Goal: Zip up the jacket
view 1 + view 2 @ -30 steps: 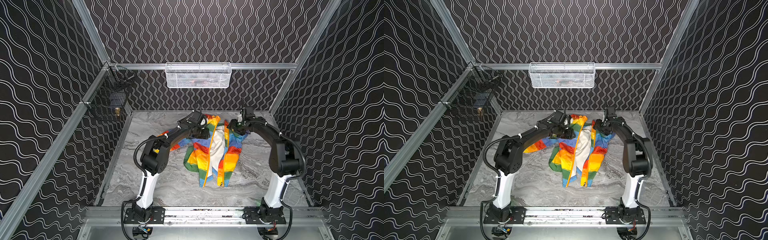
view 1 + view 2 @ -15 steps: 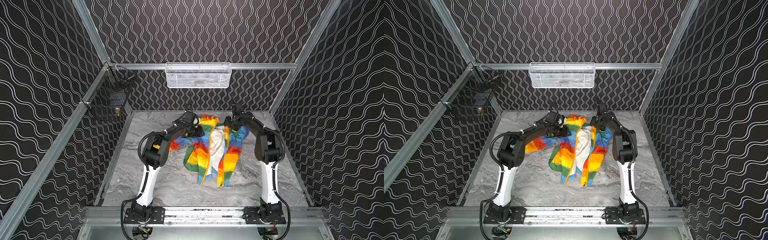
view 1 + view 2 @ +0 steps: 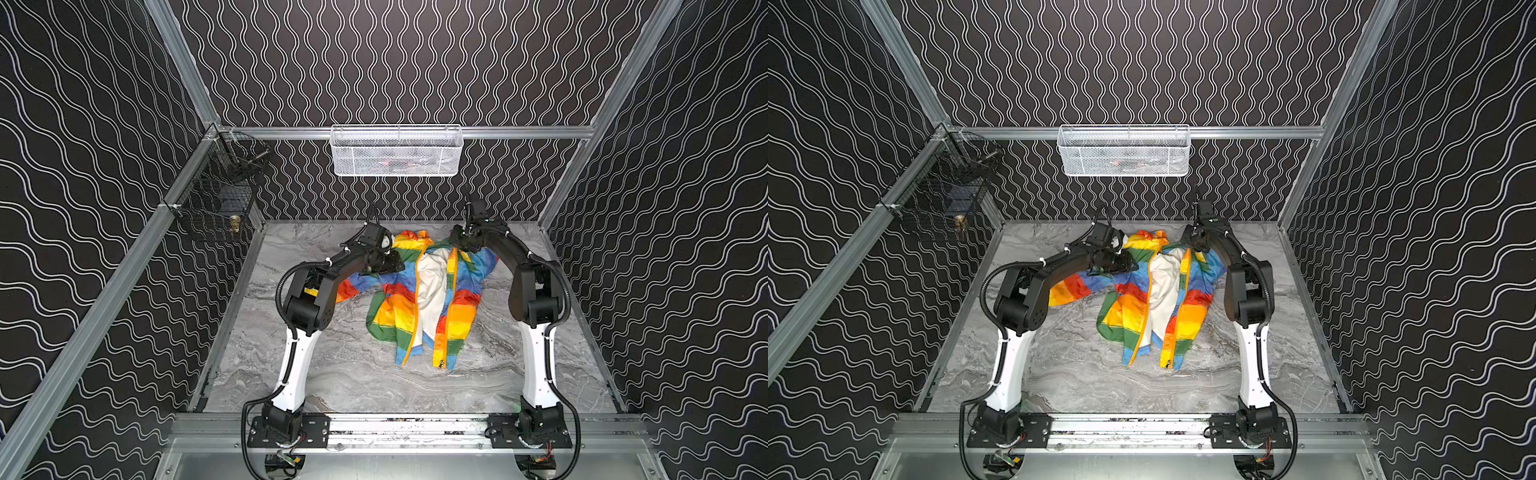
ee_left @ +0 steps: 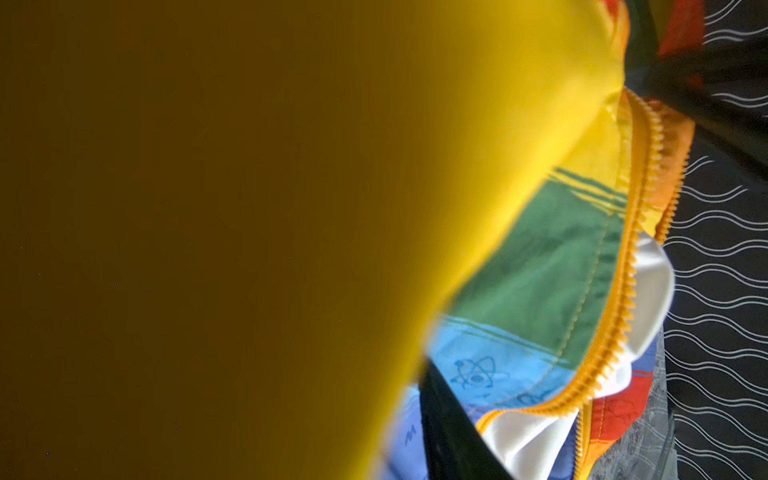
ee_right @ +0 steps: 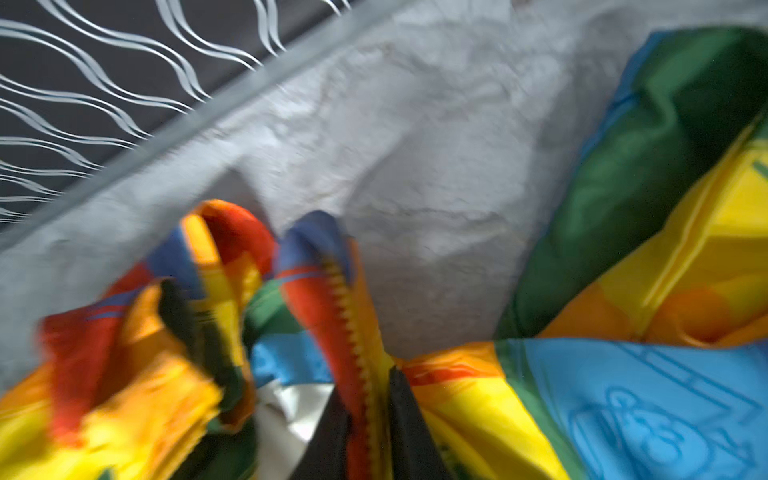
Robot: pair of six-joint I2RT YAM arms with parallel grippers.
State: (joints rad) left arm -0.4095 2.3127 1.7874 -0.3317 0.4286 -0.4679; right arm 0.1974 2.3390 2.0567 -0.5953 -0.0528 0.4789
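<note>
Two claws meet the top end of the rainbow-striped rain jacket (image 3: pixel 461 307), which lies unzipped on the grey marbled tabletop (image 3: pixel 353 374), white lining (image 3: pixel 430 286) showing, its hem well away from both claws. The right claw (image 5: pixel 370 399) is clamped on the jacket's orange zipper edge (image 5: pixel 349 324) just beside the collar. The left claw (image 3: pixel 392 265) rests against the opposite shoulder, yellow cloth draped over its camera; whether it grips anything I cannot tell.
</note>
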